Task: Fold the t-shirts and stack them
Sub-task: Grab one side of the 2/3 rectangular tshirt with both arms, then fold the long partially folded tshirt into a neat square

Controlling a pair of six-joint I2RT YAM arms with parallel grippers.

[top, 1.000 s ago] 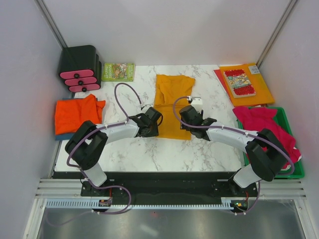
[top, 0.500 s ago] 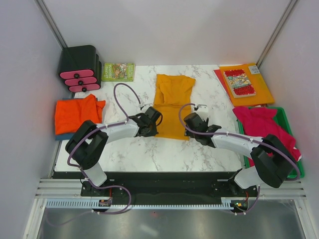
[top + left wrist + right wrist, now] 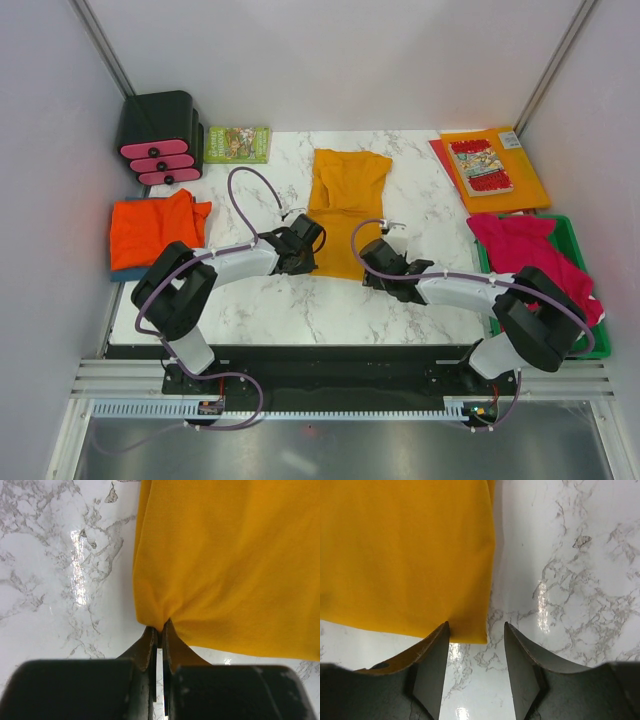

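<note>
the left gripper [image 3: 160,631] has just pinched shut on the lower left corner of the mustard t-shirt [image 3: 345,205], which lies flat mid-frame in the top view. the right gripper [image 3: 476,628] has slid to the lower right corner, jaws apart around it. the fold looks ready to start.

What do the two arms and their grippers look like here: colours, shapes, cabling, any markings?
The left arm and right arm are built alike: white links between bulky black joints. A thin mauve cable loops loosely along each one. The left gripper and right gripper are black, each with two dark wedge-shaped fingers that taper to thin tips. No markings are visible.
</note>
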